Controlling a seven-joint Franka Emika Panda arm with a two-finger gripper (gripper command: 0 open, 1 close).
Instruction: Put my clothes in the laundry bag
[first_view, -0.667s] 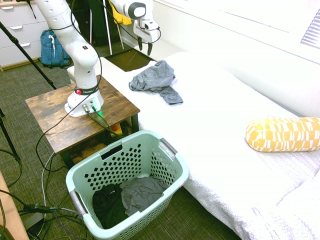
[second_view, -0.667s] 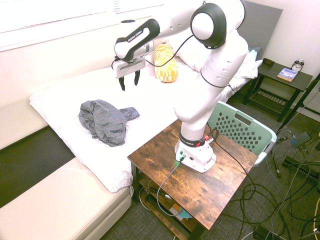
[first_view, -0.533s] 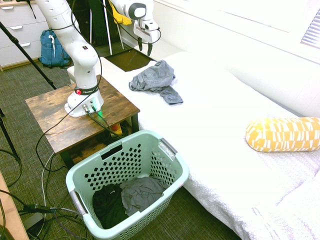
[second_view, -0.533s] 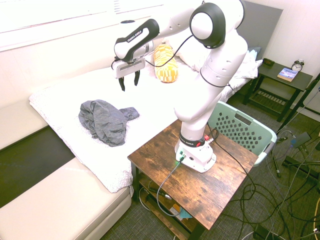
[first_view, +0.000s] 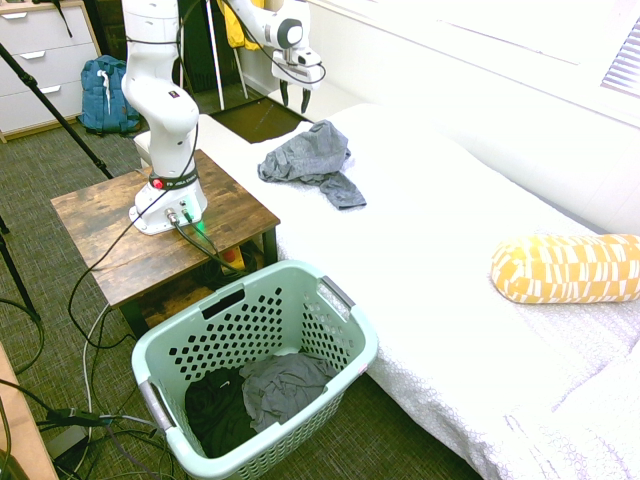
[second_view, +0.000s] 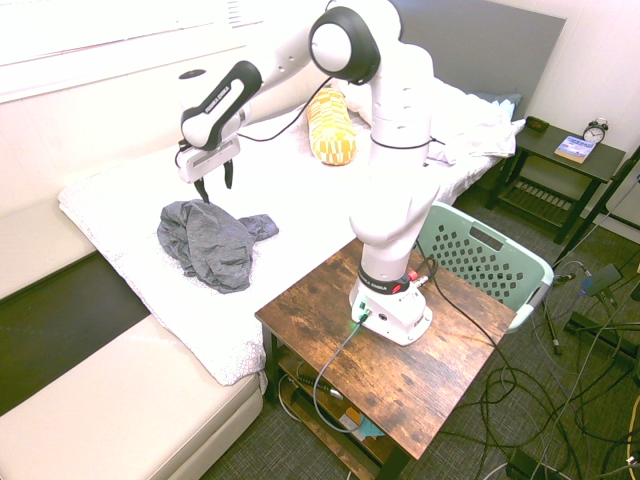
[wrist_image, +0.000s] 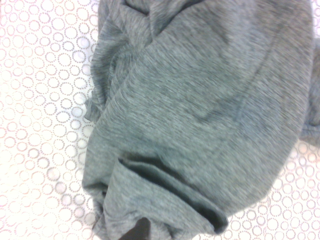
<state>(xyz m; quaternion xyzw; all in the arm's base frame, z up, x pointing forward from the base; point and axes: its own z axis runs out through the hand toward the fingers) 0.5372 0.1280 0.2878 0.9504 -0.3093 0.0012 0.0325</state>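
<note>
Hovering spread, empty fingers (second_view: 214, 183) just above the clothes (second_view: 211, 243).

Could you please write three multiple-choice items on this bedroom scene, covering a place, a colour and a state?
1. Where does the grey garment lie?
A. on the bed
B. on the floor
C. on the wooden table

2. What colour is the laundry basket?
A. blue
B. pale mint green
C. red

3. How is the gripper?
A. shut on the garment
B. open above the garment
C. inside the basket

Answers: 1 A, it rests crumpled on the white cover. 2 B, its holed walls are mint. 3 B, its fingers are spread, holding nothing.
</note>
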